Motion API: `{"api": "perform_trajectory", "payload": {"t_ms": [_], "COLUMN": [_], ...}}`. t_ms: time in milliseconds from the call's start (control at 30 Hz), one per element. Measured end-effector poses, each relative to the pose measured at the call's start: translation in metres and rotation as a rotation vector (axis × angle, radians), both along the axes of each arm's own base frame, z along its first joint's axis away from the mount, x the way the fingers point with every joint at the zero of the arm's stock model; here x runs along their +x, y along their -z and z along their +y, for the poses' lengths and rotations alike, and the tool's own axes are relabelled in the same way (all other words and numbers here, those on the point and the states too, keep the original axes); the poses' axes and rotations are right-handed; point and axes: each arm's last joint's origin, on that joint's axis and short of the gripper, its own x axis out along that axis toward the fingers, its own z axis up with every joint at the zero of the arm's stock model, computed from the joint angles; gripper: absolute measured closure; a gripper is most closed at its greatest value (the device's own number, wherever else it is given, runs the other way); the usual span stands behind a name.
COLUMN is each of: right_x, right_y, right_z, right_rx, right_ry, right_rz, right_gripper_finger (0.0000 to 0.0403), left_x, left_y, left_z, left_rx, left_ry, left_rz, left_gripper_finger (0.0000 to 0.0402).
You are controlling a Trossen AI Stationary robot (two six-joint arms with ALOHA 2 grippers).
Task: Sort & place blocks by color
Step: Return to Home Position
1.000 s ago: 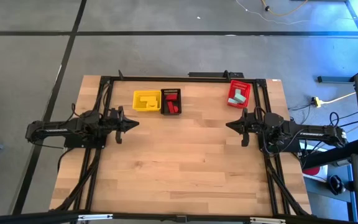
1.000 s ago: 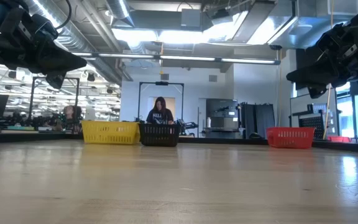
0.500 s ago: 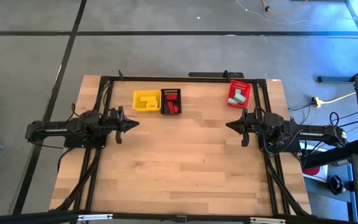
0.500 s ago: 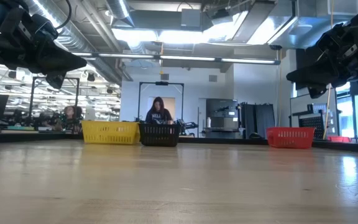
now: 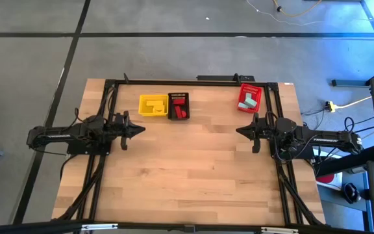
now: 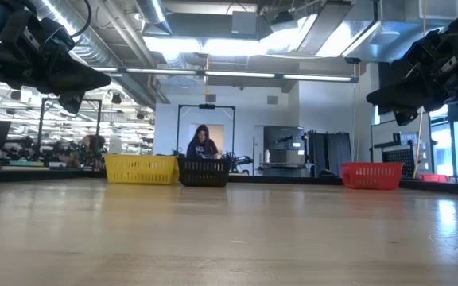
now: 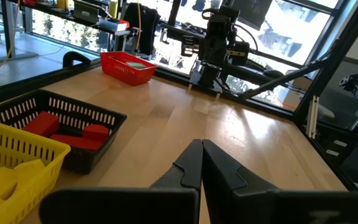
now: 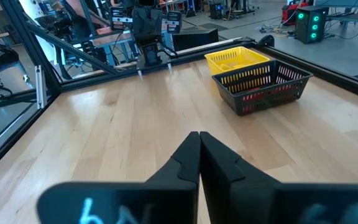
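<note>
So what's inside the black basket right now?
Only red blocks show in the black basket; several can be told apart in the left wrist view. Whether anything lies beneath them is hidden by the blocks themselves.

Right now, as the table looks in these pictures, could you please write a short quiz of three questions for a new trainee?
1. True or false: the black basket holds red blocks.
2. Which basket stands apart from the other two? A. yellow B. black C. red
3. Fill in the missing word: the left gripper and the right gripper hold nothing, and the fingers of both are ____.

Key
1. True.
2. C, the red basket, on the right arm's side of the table.
3. Shut.
</note>
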Motion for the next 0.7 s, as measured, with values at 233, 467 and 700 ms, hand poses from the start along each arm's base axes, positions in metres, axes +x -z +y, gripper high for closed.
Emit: {"api": "perform_trajectory", "payload": {"t_ms": [233, 467, 700], "right_x": [0.0000, 0.0000, 0.0000], "right_y": [0.0000, -0.0002, -0.0002], "right_z": [0.0000, 0.0000, 0.0000], "right_rx": [0.000, 0.000, 0.000], "right_ry": [0.000, 0.000, 0.000], "right_rz": [0.000, -0.001, -0.001], "right_gripper_finger": [0.0389, 0.0389, 0.0389], "left_x": [0.0000, 0.0000, 0.0000], "left_y": [0.0000, 0.0000, 0.0000], "left_z": [0.0000, 0.0000, 0.0000], "left_rx": [0.000, 0.000, 0.000], "left_ry": [0.000, 0.000, 0.000], "left_rz": [0.000, 0.000, 0.000], "left_gripper_finger": [0.0401, 0.0401, 0.0401]}}
